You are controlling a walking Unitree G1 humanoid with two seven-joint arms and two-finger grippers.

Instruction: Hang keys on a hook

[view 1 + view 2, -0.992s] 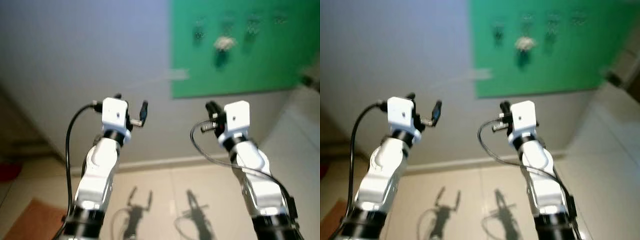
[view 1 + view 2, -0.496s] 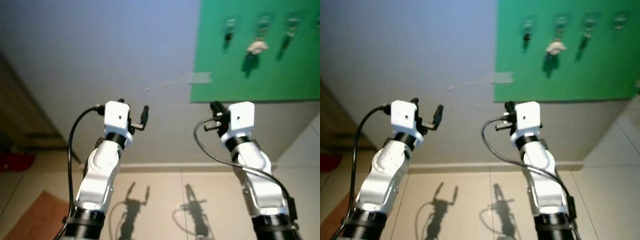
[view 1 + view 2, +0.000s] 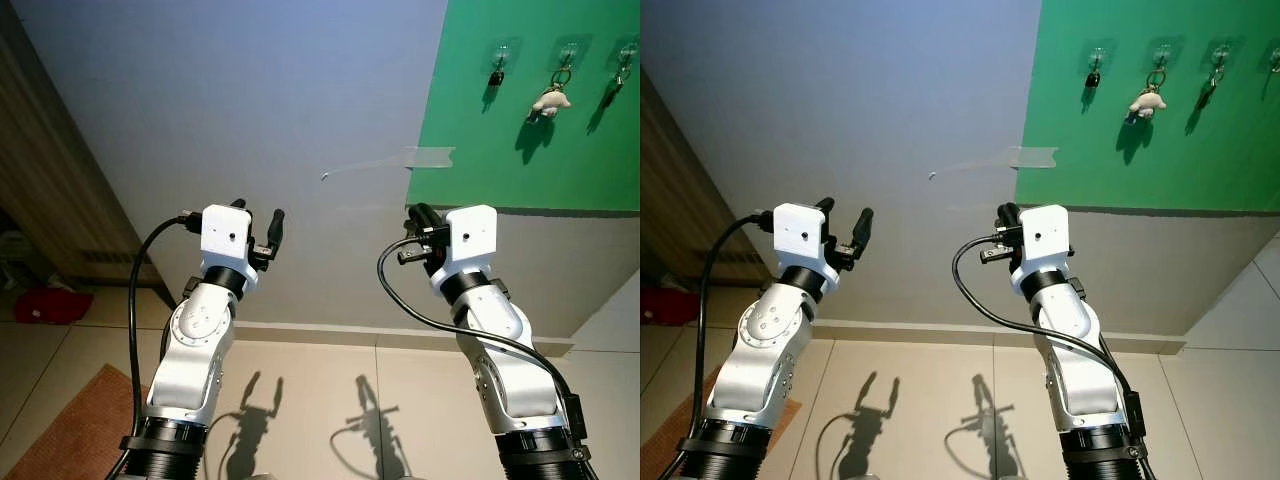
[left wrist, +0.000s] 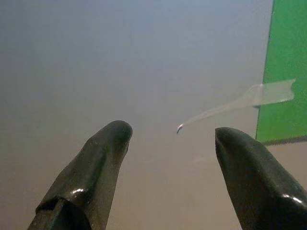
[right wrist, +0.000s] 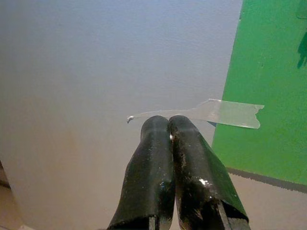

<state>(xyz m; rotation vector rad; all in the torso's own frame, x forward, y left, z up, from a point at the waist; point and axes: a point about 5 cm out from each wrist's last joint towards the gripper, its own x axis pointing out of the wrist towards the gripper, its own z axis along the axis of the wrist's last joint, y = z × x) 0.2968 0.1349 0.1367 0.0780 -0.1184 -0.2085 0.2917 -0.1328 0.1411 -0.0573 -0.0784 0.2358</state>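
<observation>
From the head cameras, both silver arms are raised in front of a pale grey wall. The left tool has its two black fingers spread apart with nothing between them. The right tool points at the wall, and from this angle I cannot tell how its fingers stand. Up to the right, a green panel covers the wall and carries a row of clear hooks. A small dark key hangs from one hook; next to it hangs a keyring with a pale figure charm, and another set of keys hangs farther right. A strip of clear tape sticks out from the panel's edge. Below lie a tiled floor, a reddish mat and a red object by a wooden panel.

The left wrist camera shows its fingers wide apart and empty, framing the tape.

The right wrist camera shows its fingers pressed together, holding nothing, aimed just under the tape.
</observation>
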